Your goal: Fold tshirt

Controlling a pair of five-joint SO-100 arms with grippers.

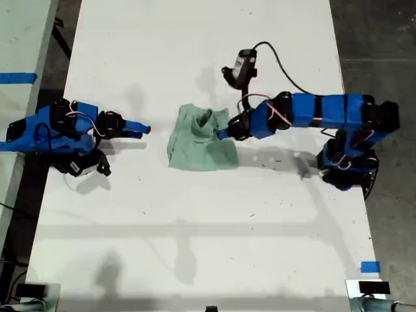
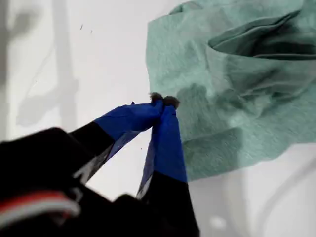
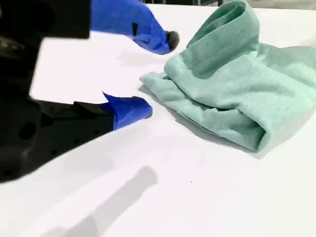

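shirt [image 1: 200, 138]: bunched, fold not neat, more to do | my first gripper [image 2: 163, 102]: closed, holds nothing | my second gripper [image 3: 150, 74]: open, empty

I am looking at what seems to be a robotics lab or workshop. A long plain white table [image 1: 195, 221] is standing on a bare grey concrete floor [image 1: 383, 39], strips of blue tape [image 1: 17, 78] are marking surfaces, and exposed cables [image 1: 286, 71] are trailing from the blue arms clamped to the table.
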